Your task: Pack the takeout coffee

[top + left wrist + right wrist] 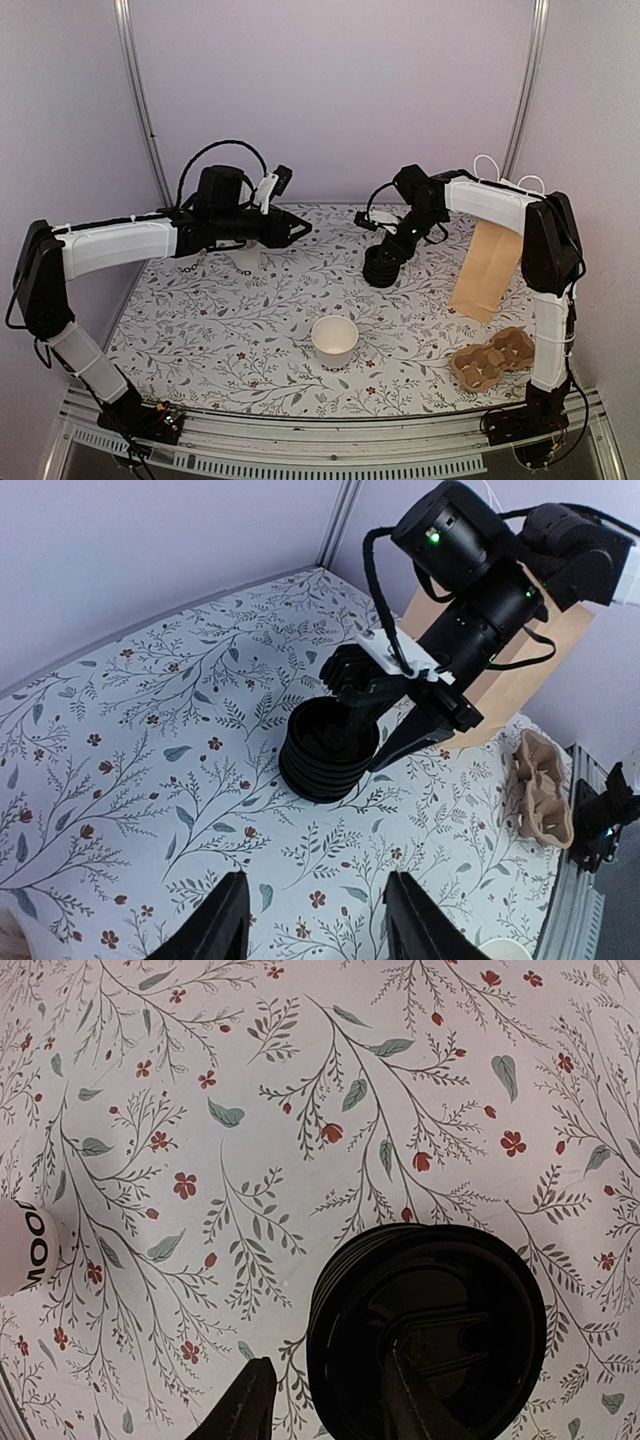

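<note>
While the right gripper (328,1402) sits open astride the rim of the stack of round black plastic lids (480,1290), close gently on only the top lid, then lift straight.

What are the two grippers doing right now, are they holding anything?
Left gripper: open, holding nothing.
Right gripper: open, straddling the rim of the stack of black lids.
</note>
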